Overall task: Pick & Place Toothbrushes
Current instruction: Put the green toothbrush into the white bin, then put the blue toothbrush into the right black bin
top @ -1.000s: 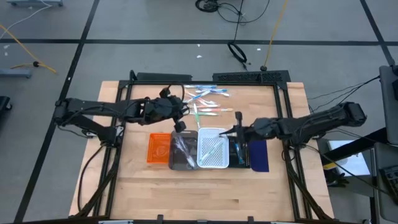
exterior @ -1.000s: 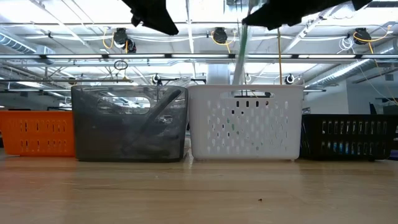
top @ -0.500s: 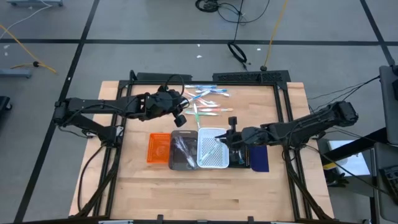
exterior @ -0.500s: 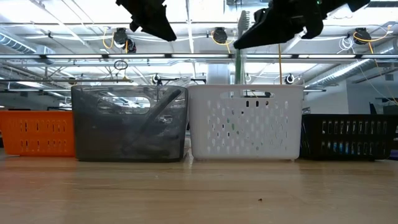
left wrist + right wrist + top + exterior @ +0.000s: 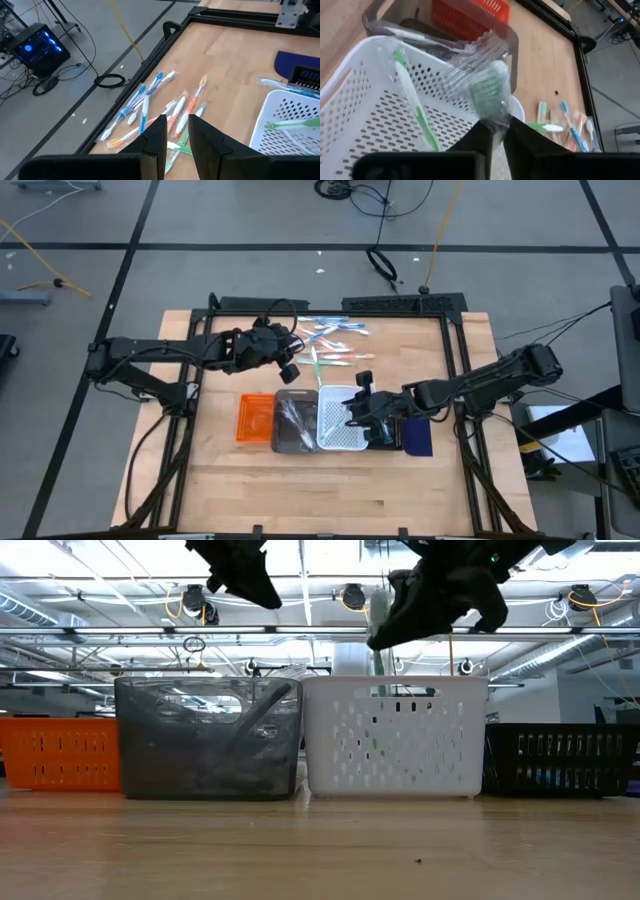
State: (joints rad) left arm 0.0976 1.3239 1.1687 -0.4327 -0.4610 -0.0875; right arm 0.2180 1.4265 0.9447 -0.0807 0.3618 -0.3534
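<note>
My right gripper hovers over the white tray, shut on a green toothbrush in a clear wrapper. In the low view the brush hangs down toward the white tray. Another green toothbrush lies inside that tray. My left gripper hangs above the table beyond the grey tray, slightly open with nothing between its fingers. A pile of loose toothbrushes lies flat on the table near its far edge. My right gripper pinches the wrapped green toothbrush between its two fingers, just behind the bristle head. The fingers slant down from the table's right side and lie across the brush. The brush is lifted clear, its stick hanging nearly upright below the fingers.
Several trays stand in a row at mid-table: orange, grey, white, black and navy. A dark frame runs along the table's far edge. Bare wood lies toward the near edge.
My right gripper has gone toward the table's left edge and down, tipping and rolling on the way, and now stands over the white tray. The green toothbrush has come with it and hangs lower, close to the tray's rim.
</note>
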